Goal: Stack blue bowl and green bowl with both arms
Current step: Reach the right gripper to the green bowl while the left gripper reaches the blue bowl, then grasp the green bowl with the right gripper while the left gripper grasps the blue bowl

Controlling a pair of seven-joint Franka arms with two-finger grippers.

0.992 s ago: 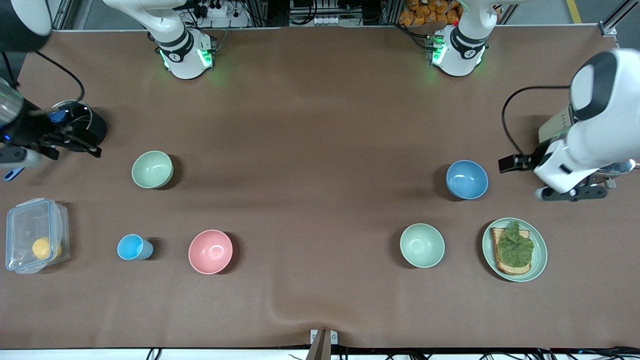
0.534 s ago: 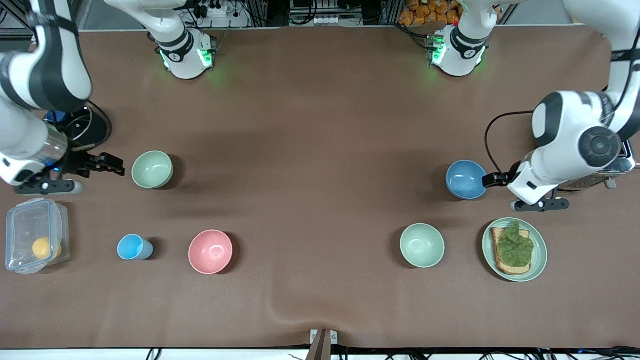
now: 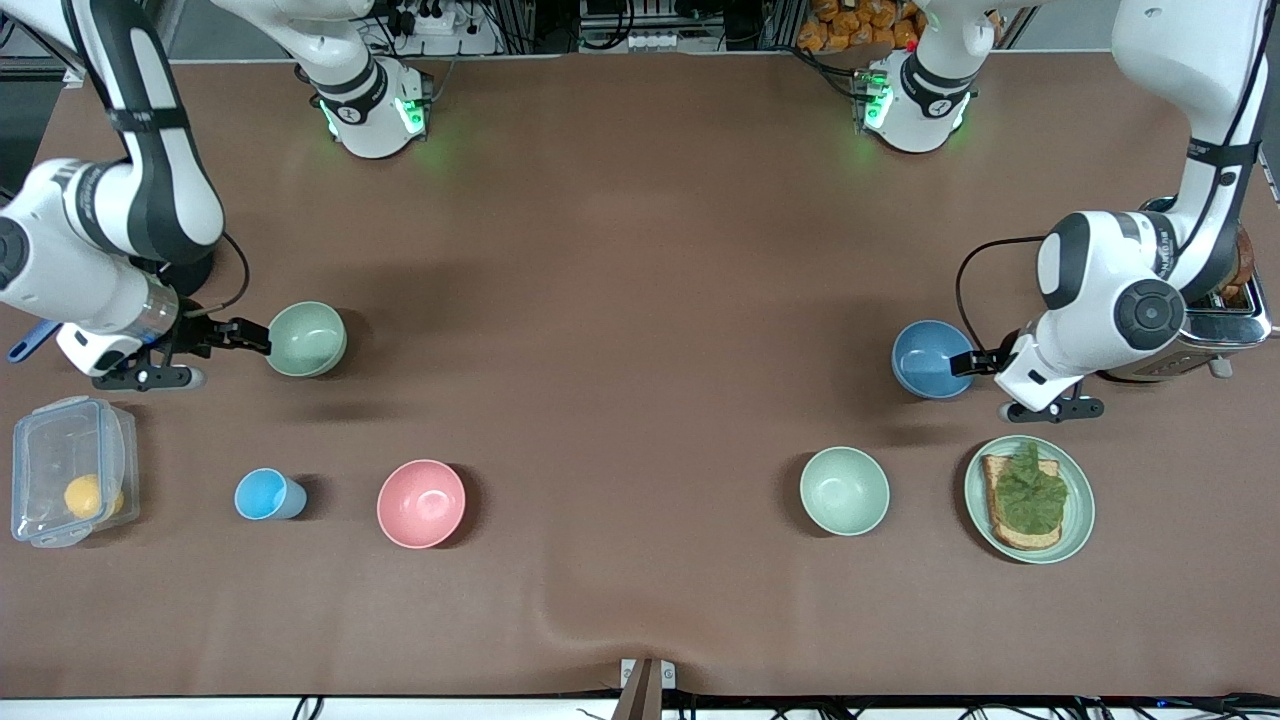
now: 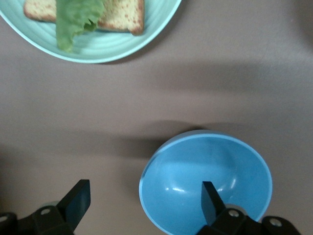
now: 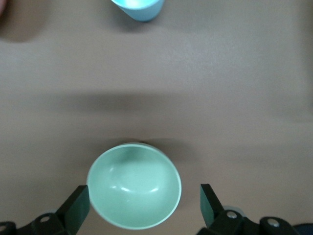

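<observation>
From the front view, my left gripper (image 3: 968,362) sits at the rim of the blue bowl (image 3: 932,358), toward the left arm's end of the table (image 3: 640,250), fingers spread wide and holding nothing. My right gripper (image 3: 250,336) is at the rim of the green bowl (image 3: 306,339), toward the right arm's end, fingers likewise wide and empty. Both bowls stand upright on the table, well apart. Nearer the camera lie a pink bowl (image 3: 421,503), a cup (image 3: 266,494), a mint bowl (image 3: 844,490), a plate (image 3: 1078,510) with toast (image 3: 1020,497), and a clear box (image 3: 68,470).

Left wrist view: the left gripper (image 4: 145,200) straddles the blue bowl (image 4: 205,181) at one edge, one finger over its hollow, the other outside over bare table; I cannot tell whether either touches. The plate (image 4: 98,44) lies apart from the bowl.

Right wrist view: the right gripper's (image 5: 145,203) two fingers flank the green bowl (image 5: 133,185), one just beside its rim, one standing clear. The cup (image 5: 139,9) shows at the frame's edge.
</observation>
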